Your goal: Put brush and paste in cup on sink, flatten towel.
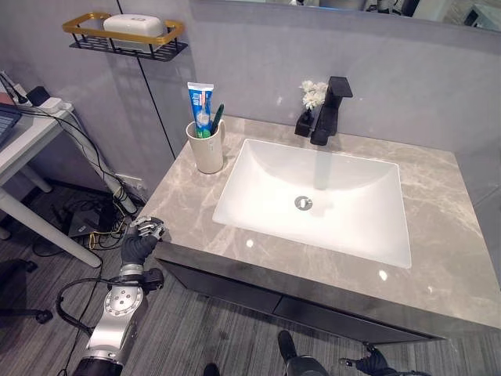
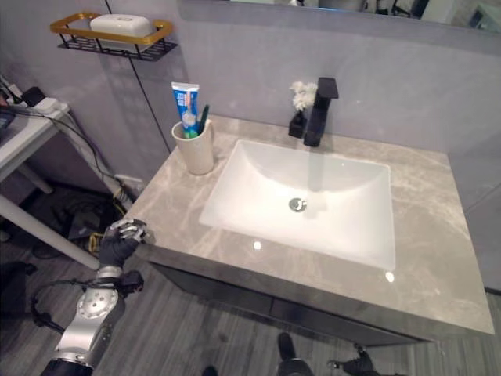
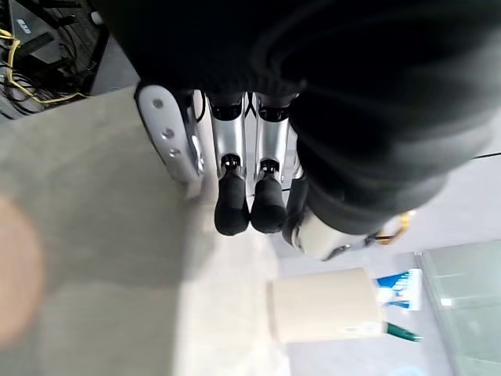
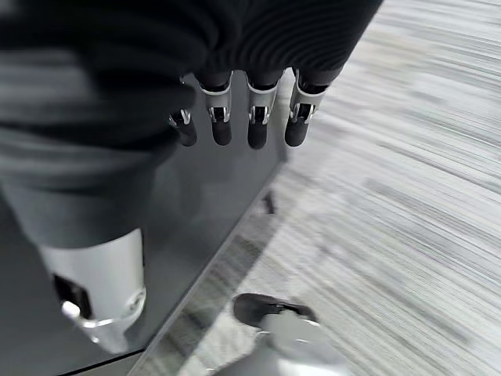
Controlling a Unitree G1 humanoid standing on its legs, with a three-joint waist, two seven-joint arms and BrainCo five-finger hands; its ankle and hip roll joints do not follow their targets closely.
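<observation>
On the counter's back-left corner a cup is holding brush and paste | left hand is hovering relaxed, empty, at counter edge | right hand is hanging slack, empty

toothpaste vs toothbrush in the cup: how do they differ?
The toothpaste is a wide, flat blue and white tube; the toothbrush is a thin dark green stick. The toothpaste stands close to upright, while the toothbrush leans toward the sink. The toothpaste rises higher above the rim than the toothbrush. Both sit in the same cream cup on the counter's back left corner.
</observation>
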